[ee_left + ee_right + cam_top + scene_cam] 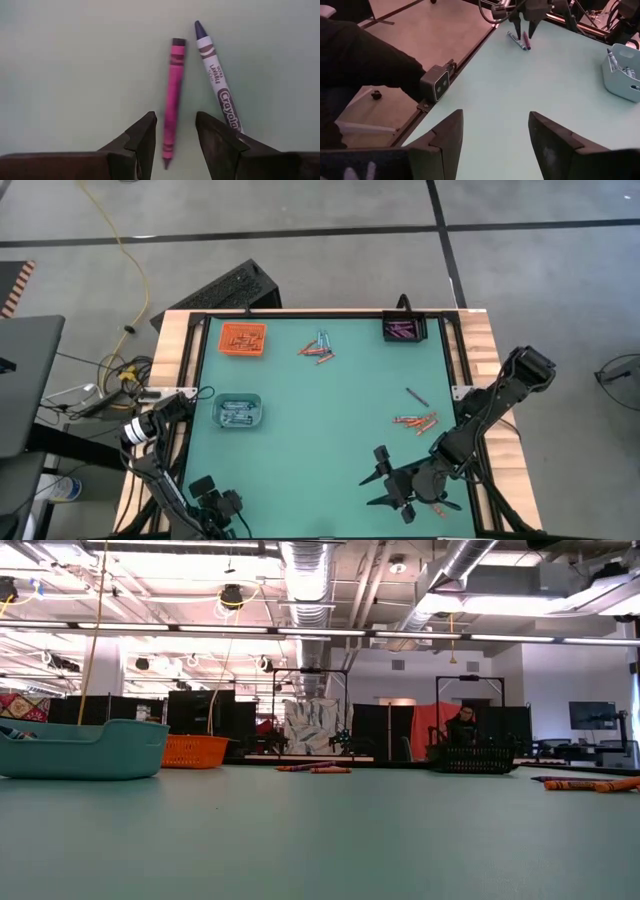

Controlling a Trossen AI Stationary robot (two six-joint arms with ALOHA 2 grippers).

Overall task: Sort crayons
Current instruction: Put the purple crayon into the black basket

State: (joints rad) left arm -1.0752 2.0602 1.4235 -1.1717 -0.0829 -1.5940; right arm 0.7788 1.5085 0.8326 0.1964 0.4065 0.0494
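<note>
- Pink crayon (173, 95) lies on the green table (75, 75) between the left gripper's (175, 137) parted fingers (142, 137) — jaws released, not yet closed on it.
- Just beside it lies a purple "Ultra Lavable" Crayola crayon (216, 80), outside the fingers.
- Seen from the right wrist, this pair sits near the table edge, under the left gripper (525, 31).
- Right gripper (383, 477) hovers over bare table with jaws spread wide, grasping nothing.
- Orange crayons (416, 421) lie near the right arm; one dark crayon (416, 396) is just beyond them.
- Mixed crayons (318, 349) lie between the orange tray (243, 340) and the black tray (404, 330).
- Teal tray (238, 412) holds blue-grey crayons.
- Someone sits in the room behind the black tray — a person (462, 726).
</note>
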